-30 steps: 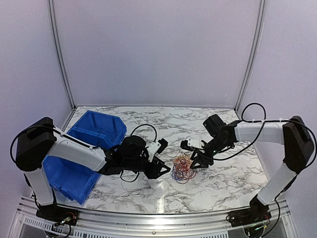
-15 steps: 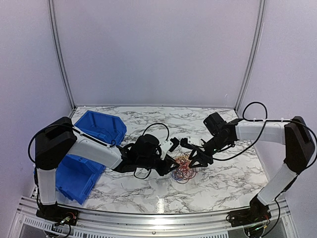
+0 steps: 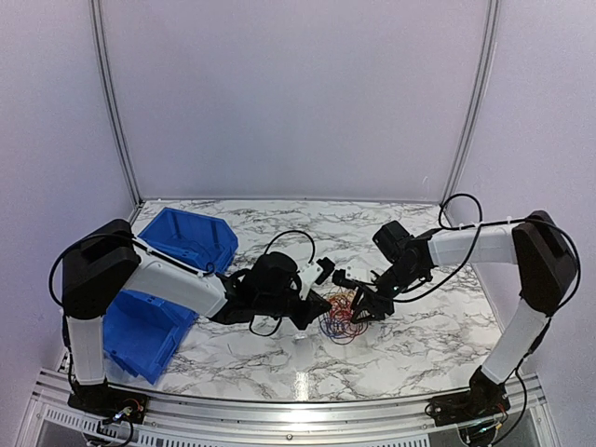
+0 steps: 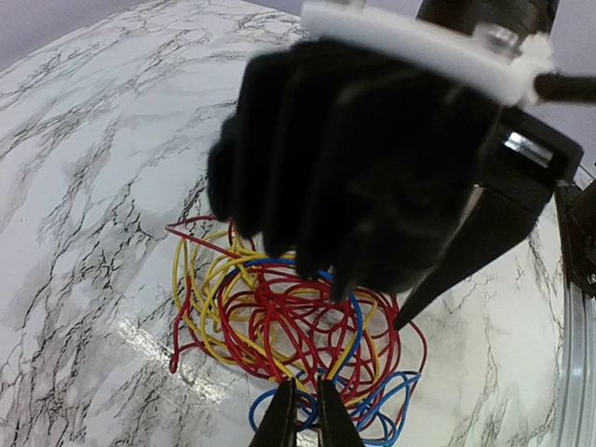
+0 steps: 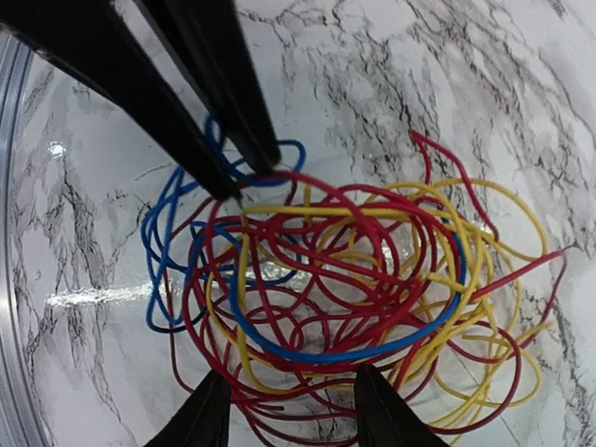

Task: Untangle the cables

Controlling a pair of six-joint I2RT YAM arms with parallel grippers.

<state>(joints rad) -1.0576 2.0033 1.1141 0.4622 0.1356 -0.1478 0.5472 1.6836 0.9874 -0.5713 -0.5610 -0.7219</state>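
Observation:
The cables (image 3: 343, 319) lie as one loose tangle of red, yellow and blue wires on the marble table, mid-front. My left gripper (image 3: 327, 312) is at the tangle's left edge. In the left wrist view its jaws (image 4: 300, 416) are closed to a thin slit on the blue loops of the cables (image 4: 279, 321). My right gripper (image 3: 361, 306) is at the tangle's right edge. In the right wrist view it (image 5: 291, 416) stands open, its fingers astride red strands at the near rim of the cables (image 5: 372, 279). The left gripper's fingers (image 5: 191, 102) reach in from the top left there.
Two blue bins stand at the left, one (image 3: 186, 240) further back and one (image 3: 135, 333) near the front edge. The right gripper's black body (image 4: 372, 168) fills the upper left wrist view. A metal rail (image 3: 298, 410) runs along the table's near edge.
The left arm has swung right to the tangle and its jaws have closed to a slit. The right gripper has shifted slightly left over the tangle, staying open.

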